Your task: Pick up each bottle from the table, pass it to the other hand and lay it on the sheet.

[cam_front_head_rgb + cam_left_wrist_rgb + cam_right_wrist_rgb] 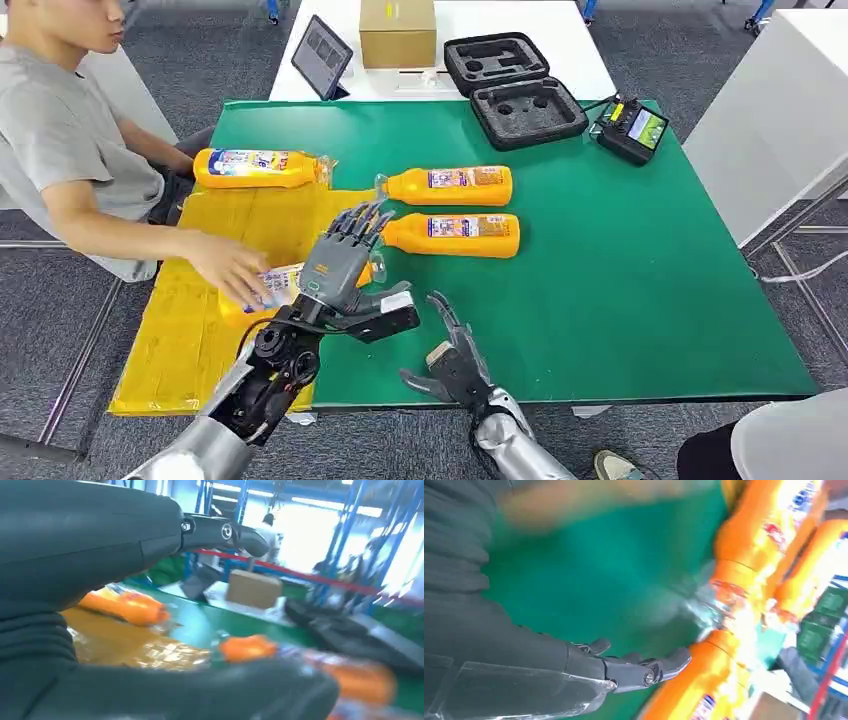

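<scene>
Two bottles wait at the sheet's [215,330] right edge.
Your left hand [340,262] and right hand [452,365] are empty, fingers apart; take the near bottle [455,235] around its stiff, probably slippery body.

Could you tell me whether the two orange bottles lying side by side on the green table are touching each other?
Apart. The head view shows a strip of green between the farther bottle and the nearer bottle along their whole length.

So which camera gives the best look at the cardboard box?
The head view: the cardboard box stands sharp on the white table. The left wrist view shows it small and blurred; the right wrist view catches a corner at most.
</scene>
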### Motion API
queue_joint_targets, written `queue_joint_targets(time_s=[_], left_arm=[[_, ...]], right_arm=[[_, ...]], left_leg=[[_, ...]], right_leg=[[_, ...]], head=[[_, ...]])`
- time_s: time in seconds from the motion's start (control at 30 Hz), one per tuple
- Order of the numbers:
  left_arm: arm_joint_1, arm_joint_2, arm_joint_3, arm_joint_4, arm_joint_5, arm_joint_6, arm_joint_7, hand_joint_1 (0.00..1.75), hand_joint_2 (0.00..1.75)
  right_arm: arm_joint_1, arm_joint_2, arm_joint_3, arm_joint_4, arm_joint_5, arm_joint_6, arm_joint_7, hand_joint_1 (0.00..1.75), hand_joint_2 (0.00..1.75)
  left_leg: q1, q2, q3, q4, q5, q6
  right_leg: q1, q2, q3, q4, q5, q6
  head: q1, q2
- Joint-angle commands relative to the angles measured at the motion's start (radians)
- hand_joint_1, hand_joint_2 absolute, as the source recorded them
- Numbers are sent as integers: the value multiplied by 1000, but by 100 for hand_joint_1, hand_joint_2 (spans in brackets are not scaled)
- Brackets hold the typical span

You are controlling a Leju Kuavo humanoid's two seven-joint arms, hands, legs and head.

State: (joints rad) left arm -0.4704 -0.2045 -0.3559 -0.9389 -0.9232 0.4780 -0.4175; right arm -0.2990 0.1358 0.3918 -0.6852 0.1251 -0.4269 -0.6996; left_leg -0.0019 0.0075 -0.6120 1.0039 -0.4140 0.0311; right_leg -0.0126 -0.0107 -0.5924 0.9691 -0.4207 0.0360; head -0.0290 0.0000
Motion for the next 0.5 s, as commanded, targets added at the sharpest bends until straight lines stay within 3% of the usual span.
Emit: queue_joint_targets(time_s=[0.03, 0.23, 0.5], left_arm=[[166, 68, -39, -200, 440, -25, -215, 0, 175], [209, 63, -35, -271, 579, -45, -223, 0, 175], [235, 65, -24, -279, 626, -44, -249, 0, 175]], right_arm=[[92, -63, 49, -411, 30, -133, 1, 0, 175], [141, -100, 45, -551, 60, -179, 1, 0, 175], [165, -106, 52, -580, 66, -189, 1, 0, 175]], left_leg=[[0, 3, 4, -1, -2, -1], [0, -1, 1, 0, -1, -1], [0, 0, 1, -1, -1, -1]], right_leg=[[0, 4, 2, 0, -1, -1], [0, -1, 1, 0, -2, -1], [0, 0, 1, -1, -1, -1]], head=[[0, 0], [0, 0], [0, 0]])
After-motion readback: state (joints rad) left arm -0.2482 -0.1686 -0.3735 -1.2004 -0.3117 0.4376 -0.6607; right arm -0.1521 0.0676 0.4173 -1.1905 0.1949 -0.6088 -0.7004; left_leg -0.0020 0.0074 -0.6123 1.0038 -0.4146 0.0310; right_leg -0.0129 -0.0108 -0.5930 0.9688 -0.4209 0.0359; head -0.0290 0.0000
